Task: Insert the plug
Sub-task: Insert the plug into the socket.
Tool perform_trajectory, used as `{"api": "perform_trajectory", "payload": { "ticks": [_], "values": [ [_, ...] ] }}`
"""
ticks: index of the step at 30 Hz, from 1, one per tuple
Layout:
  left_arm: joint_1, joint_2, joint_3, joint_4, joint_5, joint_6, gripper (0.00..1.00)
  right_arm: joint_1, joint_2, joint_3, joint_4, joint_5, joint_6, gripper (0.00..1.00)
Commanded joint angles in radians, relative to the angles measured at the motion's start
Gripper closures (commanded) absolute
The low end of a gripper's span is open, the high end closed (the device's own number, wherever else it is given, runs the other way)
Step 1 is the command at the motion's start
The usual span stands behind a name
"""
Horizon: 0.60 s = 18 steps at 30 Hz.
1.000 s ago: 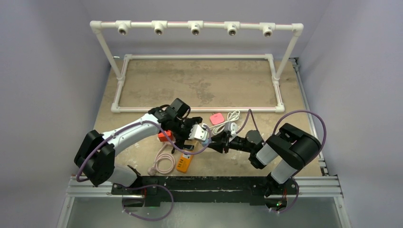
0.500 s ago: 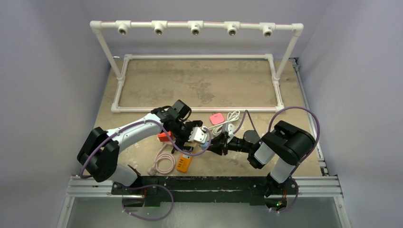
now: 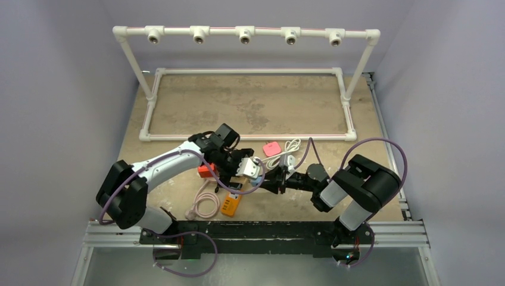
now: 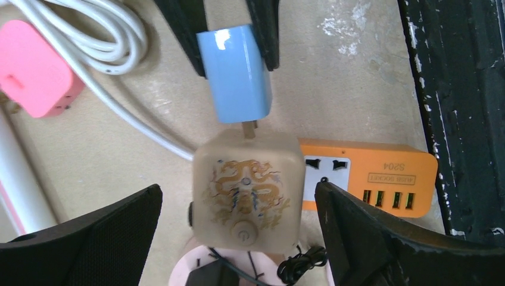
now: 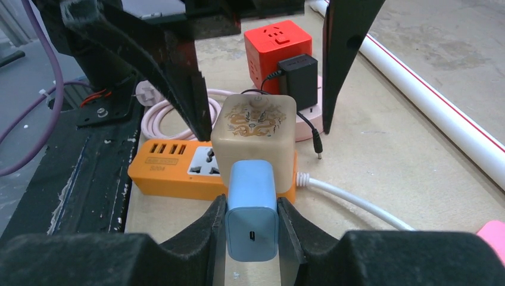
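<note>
Right claw (image 5: 252,221) clamped on the blue plug (image 5: 251,196) — prongs partly entered in the right face of the beige cube (image 5: 256,134). Left claw (image 4: 237,196) wide, straddling the cube — no contact. Cube sits over the orange strip (image 4: 381,176).

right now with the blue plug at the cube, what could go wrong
1. Prongs show between the blue plug and the beige cube. The left end effector stands open around the cube without clamping it, so the right end effector's push may shove the cube instead of seating the plug.
2. The cube appears to sit on the orange power strip, which looks unanchored and might slide or tip too.
</note>
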<state>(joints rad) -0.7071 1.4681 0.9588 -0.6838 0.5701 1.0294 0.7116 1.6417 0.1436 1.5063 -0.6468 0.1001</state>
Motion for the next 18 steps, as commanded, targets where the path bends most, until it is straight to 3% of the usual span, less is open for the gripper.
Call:
{"api": "perform_trajectory", "payload": {
  "ticks": [1,5,9,14,15,18],
  "values": [
    [0.007,-0.058,0.119,-0.096,-0.013,0.04,0.01,0.003,-0.017,-0.003,0.195,-0.007,-0.028,1.0],
    [0.008,-0.054,0.164,-0.045,-0.022,-0.069,0.01,0.004,0.018,-0.003,0.229,-0.007,-0.021,1.0],
    [0.006,0.013,0.278,-0.195,0.071,0.075,0.01,0.004,0.023,-0.011,0.243,-0.005,-0.01,1.0],
    [0.021,-0.005,0.233,-0.008,0.071,-0.171,0.01,0.004,-0.007,-0.012,0.179,-0.002,-0.041,1.0],
    [0.021,0.009,0.242,-0.033,0.082,-0.179,0.01,0.004,-0.009,-0.014,0.179,0.006,-0.044,1.0],
    [0.02,0.093,0.311,-0.294,0.227,0.116,0.01,0.005,-0.01,-0.014,0.181,0.018,-0.053,1.0]
  ]
}}
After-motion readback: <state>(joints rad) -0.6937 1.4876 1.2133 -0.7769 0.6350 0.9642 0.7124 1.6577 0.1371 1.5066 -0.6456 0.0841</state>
